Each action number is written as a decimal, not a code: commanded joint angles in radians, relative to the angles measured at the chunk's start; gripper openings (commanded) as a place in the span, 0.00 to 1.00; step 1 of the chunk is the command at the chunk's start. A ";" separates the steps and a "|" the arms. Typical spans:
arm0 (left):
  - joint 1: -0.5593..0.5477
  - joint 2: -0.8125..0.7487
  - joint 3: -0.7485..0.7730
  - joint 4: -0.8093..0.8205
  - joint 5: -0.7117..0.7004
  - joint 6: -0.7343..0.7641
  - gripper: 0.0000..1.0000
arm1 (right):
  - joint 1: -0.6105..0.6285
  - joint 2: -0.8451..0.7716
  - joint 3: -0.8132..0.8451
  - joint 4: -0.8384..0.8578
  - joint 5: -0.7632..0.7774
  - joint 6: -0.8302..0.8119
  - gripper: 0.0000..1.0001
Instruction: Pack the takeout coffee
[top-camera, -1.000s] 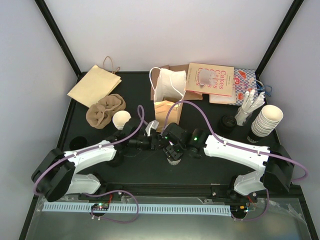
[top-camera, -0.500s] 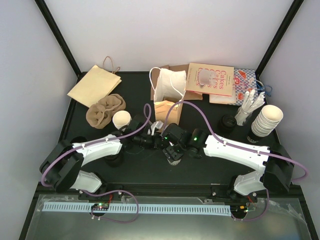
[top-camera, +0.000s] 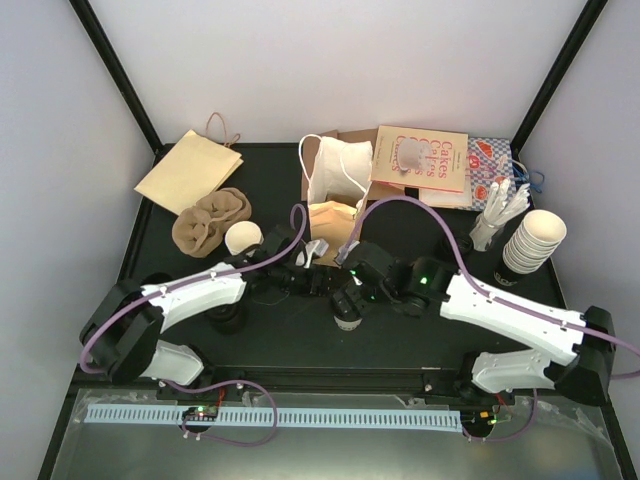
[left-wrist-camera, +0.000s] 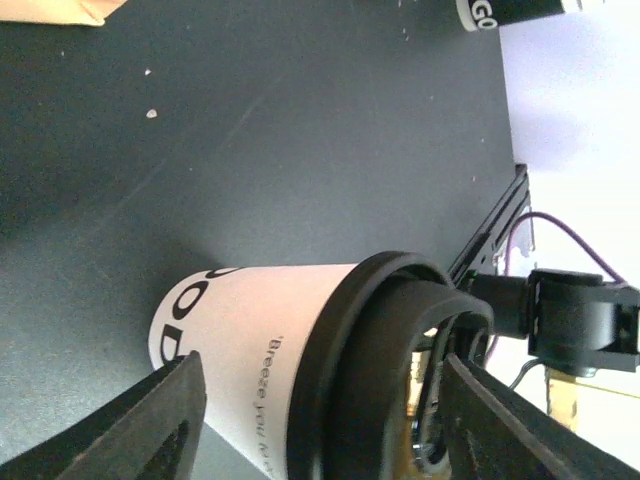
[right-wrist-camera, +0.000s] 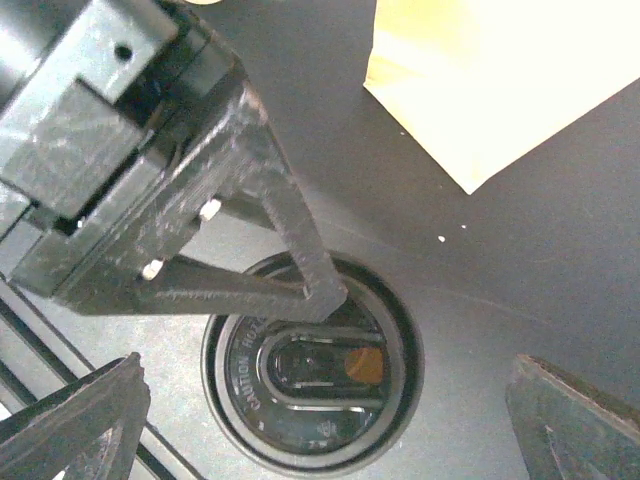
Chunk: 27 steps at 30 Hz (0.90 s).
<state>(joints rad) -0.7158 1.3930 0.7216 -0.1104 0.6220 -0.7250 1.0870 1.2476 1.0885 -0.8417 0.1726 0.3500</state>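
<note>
Bright even light; the paper bag (right-wrist-camera: 520, 80) glares white in the right-wrist view.

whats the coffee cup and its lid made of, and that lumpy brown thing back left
The cup looks like matte white paper, with flat black print on its side. The lid looks like black plastic, slightly shiny, with moulded raised lettering and a sip slot. The lumpy brown thing is probably moulded pulp, dull tan and dimpled, but too small to be sure.
</note>
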 joint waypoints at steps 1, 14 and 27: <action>-0.007 -0.051 0.105 -0.106 -0.051 0.051 0.71 | 0.000 -0.057 -0.026 -0.026 -0.019 0.038 1.00; -0.262 -0.132 0.377 -0.584 -0.550 0.254 0.99 | -0.327 -0.263 -0.172 0.026 -0.339 0.089 0.98; -0.433 0.223 0.728 -0.920 -0.719 0.429 0.99 | -0.517 -0.372 -0.298 0.093 -0.495 0.152 0.95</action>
<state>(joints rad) -1.1423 1.5402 1.3445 -0.8532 -0.0151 -0.3389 0.5800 0.8925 0.8047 -0.7879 -0.2760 0.4770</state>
